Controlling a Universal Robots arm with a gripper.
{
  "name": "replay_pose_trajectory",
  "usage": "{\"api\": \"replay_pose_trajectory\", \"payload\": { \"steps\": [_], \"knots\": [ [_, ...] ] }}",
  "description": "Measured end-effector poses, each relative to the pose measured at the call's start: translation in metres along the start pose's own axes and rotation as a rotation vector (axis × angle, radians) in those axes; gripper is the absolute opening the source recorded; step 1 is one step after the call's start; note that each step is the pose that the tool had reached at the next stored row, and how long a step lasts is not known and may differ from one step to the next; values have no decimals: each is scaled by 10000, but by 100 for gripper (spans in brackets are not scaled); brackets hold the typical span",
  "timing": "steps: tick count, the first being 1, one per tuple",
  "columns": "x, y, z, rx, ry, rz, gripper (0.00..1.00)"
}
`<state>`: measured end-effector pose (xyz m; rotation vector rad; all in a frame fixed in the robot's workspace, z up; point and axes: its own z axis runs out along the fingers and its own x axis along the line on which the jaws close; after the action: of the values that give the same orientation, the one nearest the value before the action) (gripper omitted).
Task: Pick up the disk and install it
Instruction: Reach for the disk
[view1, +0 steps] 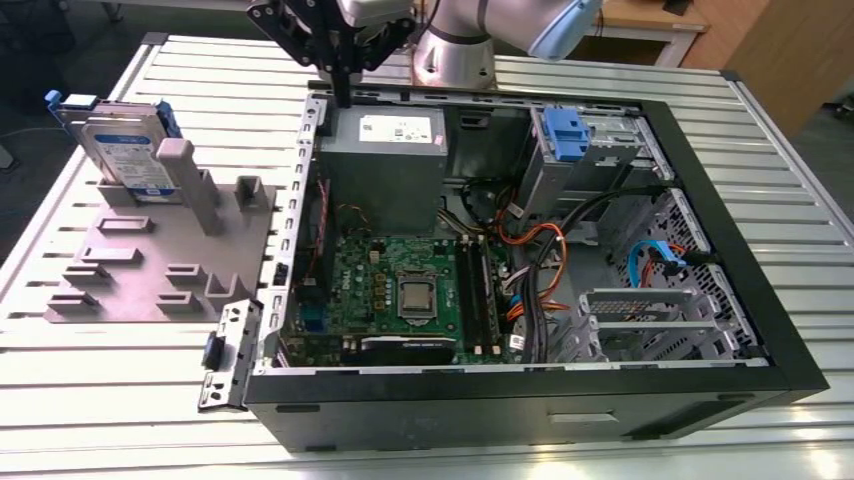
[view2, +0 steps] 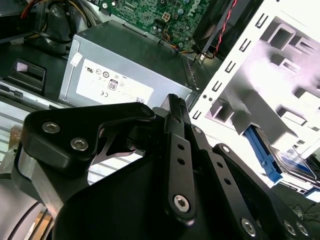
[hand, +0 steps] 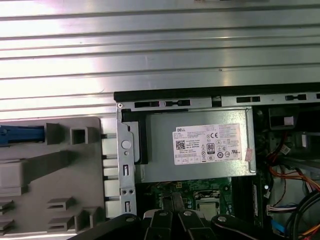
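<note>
The disk (view1: 118, 142), a silver-grey drive with a white-and-blue label in a blue carrier, stands upright in a slot at the far end of the grey fixture plate (view1: 147, 262), at the exterior view's left. Its blue carrier edge also shows in the first wrist view (hand: 20, 135) and the second wrist view (view2: 265, 156). My gripper (view1: 343, 97) hangs over the far left rim of the open computer case (view1: 727, 250), well to the right of the disk. Its black fingers (view2: 173, 107) are shut together with nothing between them, above the power supply (hand: 200, 146).
The case lies open on a slatted metal table (view1: 107, 400). Inside are a motherboard (view1: 400, 290), a bundle of cables (view1: 534, 250), a drive cage with a blue latch (view1: 567, 135) and a metal bracket (view1: 654, 320). Upright posts (view1: 194, 185) rise from the fixture plate beside the disk.
</note>
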<state>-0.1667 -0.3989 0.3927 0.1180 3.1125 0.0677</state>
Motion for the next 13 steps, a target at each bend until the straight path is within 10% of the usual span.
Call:
{"api": "replay_pose_trajectory", "payload": {
  "steps": [13],
  "knots": [
    [49, -4, -1, 0, 0, 0, 11]
  ]
}}
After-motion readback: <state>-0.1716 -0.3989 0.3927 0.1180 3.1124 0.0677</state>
